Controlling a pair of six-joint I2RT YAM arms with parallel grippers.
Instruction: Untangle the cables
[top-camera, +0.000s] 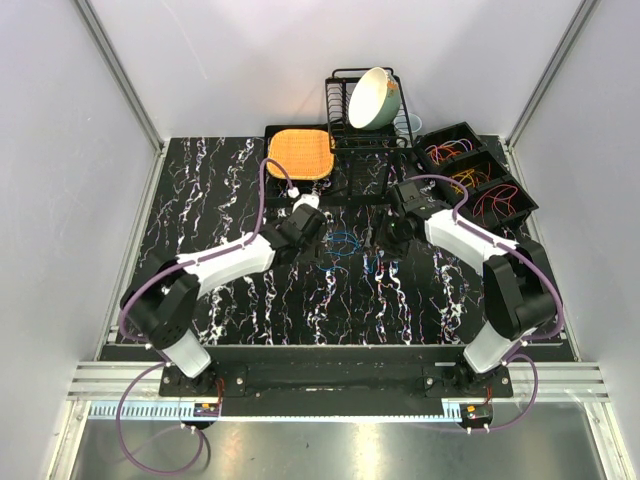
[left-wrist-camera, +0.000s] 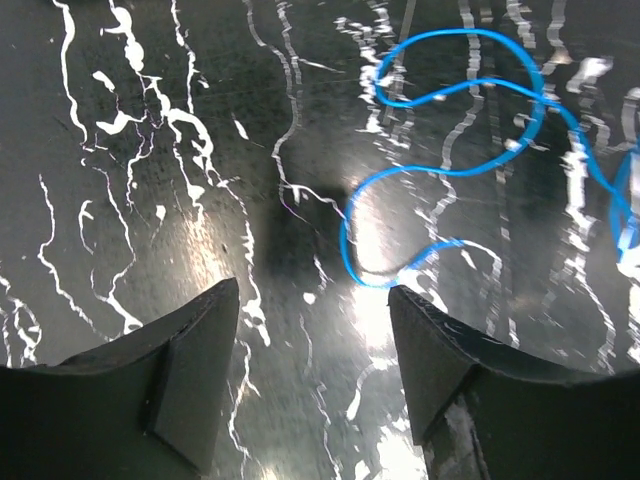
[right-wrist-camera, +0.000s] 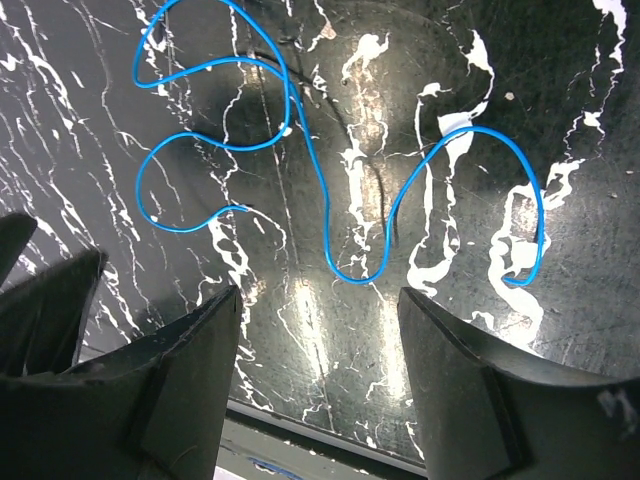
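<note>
Quick tally as we look down: two arms, the left arm (top-camera: 225, 262) and the right arm (top-camera: 460, 235), one blue cable (top-camera: 345, 243) mid-frame, three black bins (top-camera: 462, 160) upper right, one dish rack (top-camera: 345, 140), one bowl (top-camera: 372, 97), one orange mat (top-camera: 299, 153).

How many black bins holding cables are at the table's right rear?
3, in a diagonal row at the right rear of the table: the far bin, the middle bin and the near bin. Each holds thin coloured cables.
</note>
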